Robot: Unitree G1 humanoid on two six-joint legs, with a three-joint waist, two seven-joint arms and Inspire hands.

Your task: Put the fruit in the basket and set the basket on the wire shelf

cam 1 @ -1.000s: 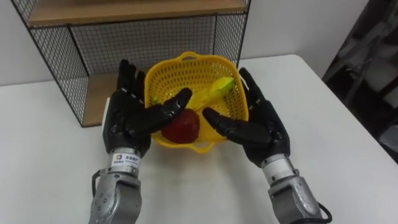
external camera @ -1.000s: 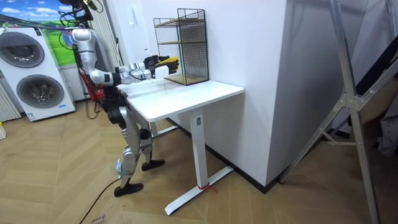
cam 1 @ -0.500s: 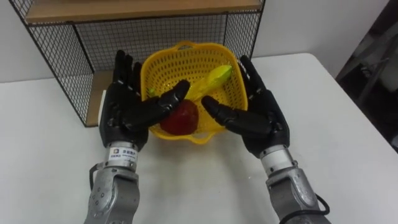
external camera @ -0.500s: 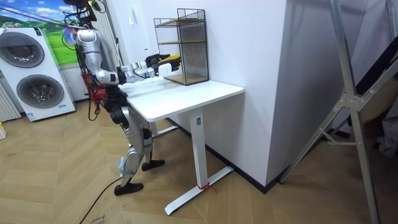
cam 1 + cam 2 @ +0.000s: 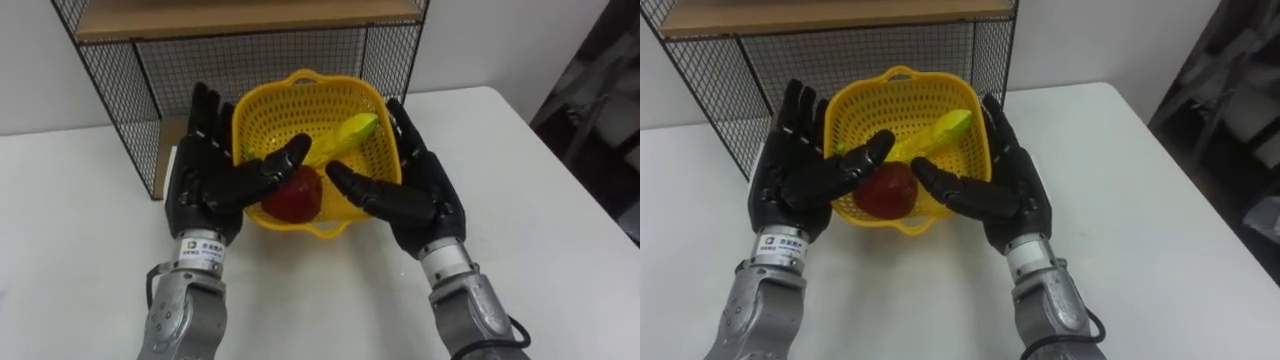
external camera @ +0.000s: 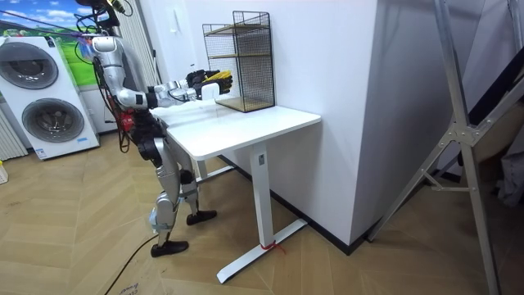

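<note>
A yellow plastic basket (image 5: 300, 85) is held between my two hands, just in front of the black wire shelf (image 5: 250, 55). Inside it lie a red apple (image 5: 293, 197) and a yellow banana (image 5: 342, 138) with a green tip. My left hand (image 5: 205, 185) presses on the basket's left side and my right hand (image 5: 425, 195) on its right side. Both have straight fingers, with the thumbs reaching over the basket. In the room view the basket (image 6: 221, 80) hangs above the white table (image 6: 246, 123), close to the shelf (image 6: 241, 57).
The shelf has a lower wooden board (image 5: 170, 135) and an upper board (image 5: 240, 15), with mesh sides. The table's right edge (image 5: 585, 215) borders dark clutter. I stand at the table's end; washing machines (image 6: 41, 90) are behind me.
The basket, still between both hands, has moved a little closer to the shelf's lower opening. The eye view has shifted, and my body rocked forward and back.
</note>
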